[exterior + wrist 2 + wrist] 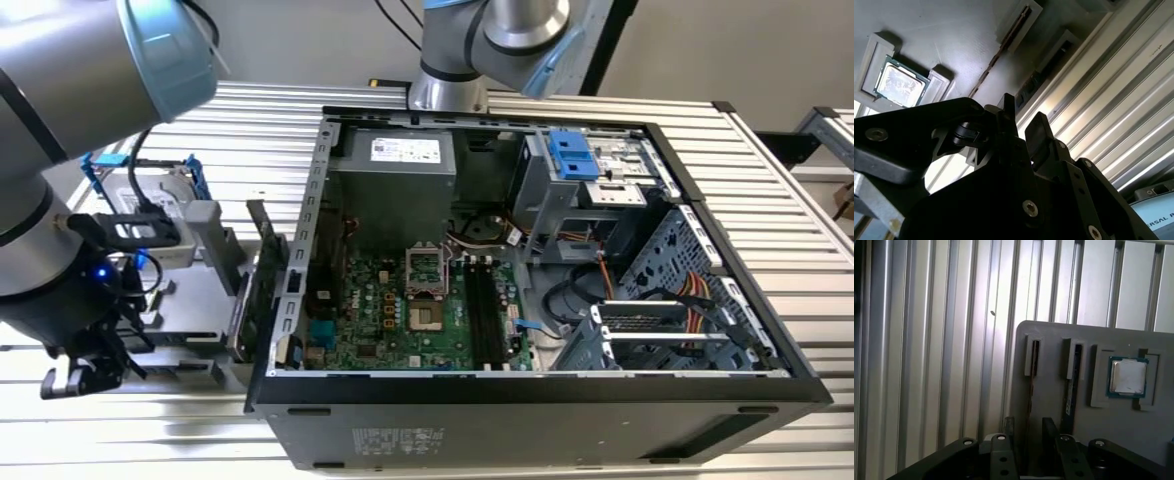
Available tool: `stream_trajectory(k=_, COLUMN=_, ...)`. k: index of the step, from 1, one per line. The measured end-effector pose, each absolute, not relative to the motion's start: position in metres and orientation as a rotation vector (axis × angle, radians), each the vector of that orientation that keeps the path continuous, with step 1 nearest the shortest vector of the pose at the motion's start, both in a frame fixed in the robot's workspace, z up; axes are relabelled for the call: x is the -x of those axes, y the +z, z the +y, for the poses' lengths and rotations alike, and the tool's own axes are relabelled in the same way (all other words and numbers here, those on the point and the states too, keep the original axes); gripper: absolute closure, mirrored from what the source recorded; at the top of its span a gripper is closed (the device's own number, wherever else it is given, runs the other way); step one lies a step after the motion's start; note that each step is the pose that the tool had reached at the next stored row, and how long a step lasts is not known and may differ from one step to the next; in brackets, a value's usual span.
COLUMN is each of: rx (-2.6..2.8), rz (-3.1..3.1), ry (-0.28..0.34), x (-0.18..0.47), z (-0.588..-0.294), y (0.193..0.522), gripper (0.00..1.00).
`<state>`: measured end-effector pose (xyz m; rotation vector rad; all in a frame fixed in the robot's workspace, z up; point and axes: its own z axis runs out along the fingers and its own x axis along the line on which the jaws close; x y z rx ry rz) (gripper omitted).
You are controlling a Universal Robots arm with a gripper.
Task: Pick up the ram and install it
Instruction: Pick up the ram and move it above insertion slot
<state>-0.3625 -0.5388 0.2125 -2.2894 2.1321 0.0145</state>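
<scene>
Hand (pixel 1029 425) spread, empty, by ram (pixel 1030 390) (edge-on in tray (pixel 1054 335)); best approach, IMO: fingers square w/ stick, mid-length.

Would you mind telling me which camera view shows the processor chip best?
The first wrist view: the processor chip sits square-on in its gray holder, with all four edges visible. The second wrist view shows it tilted, with glare across its lid.
</scene>
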Motion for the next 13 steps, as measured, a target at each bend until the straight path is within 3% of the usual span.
stream_trajectory(k=13, rx=2.289, rz=2.132, ry=0.015, x=0.3625, z=-0.5388, y=0.2098, gripper=0.0)
